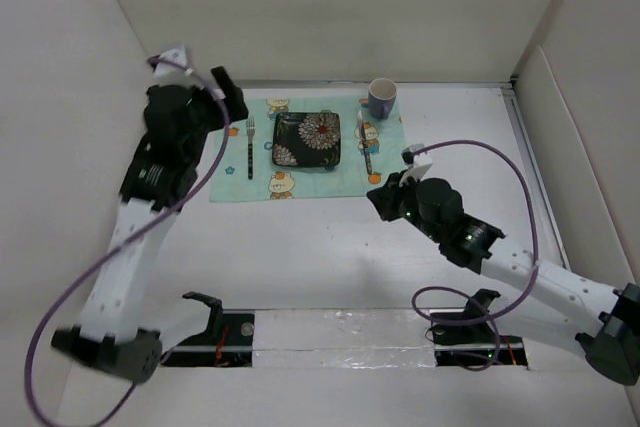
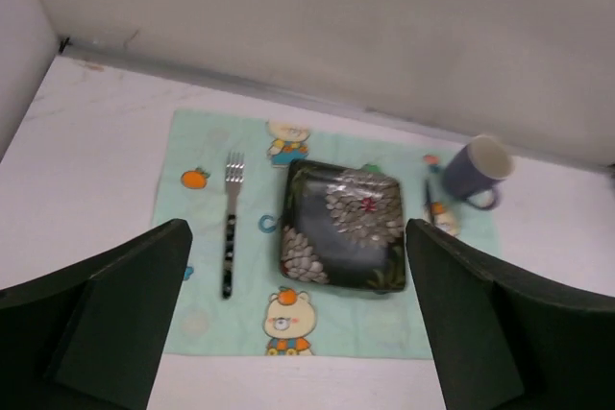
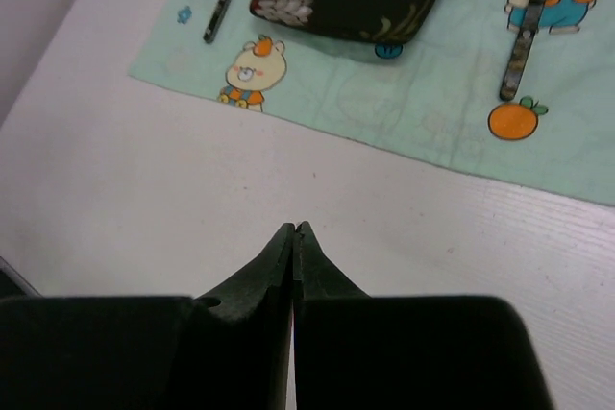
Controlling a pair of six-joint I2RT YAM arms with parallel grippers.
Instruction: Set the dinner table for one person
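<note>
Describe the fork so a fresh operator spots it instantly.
Find the mint-green cartoon placemat at the far middle of the white table. A dark floral square plate sits at its centre; the fork lies just left of it, tines pointing away from the arms. Unlike the utensil right of the plate, it has no mug nearby.

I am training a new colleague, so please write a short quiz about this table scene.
1. True or false: in the top view, the silver fork with a dark handle lies left of the black square flower-patterned plate, and both are on the mint-green cloth placemat.
2. Of the left end effector and the right end effector, which is open? A. left only B. right only C. both
3. Fill in: in the top view, the purple ceramic mug stands at the placemat's far ____ corner.

Key: 1 true; 2 A; 3 right.
</note>
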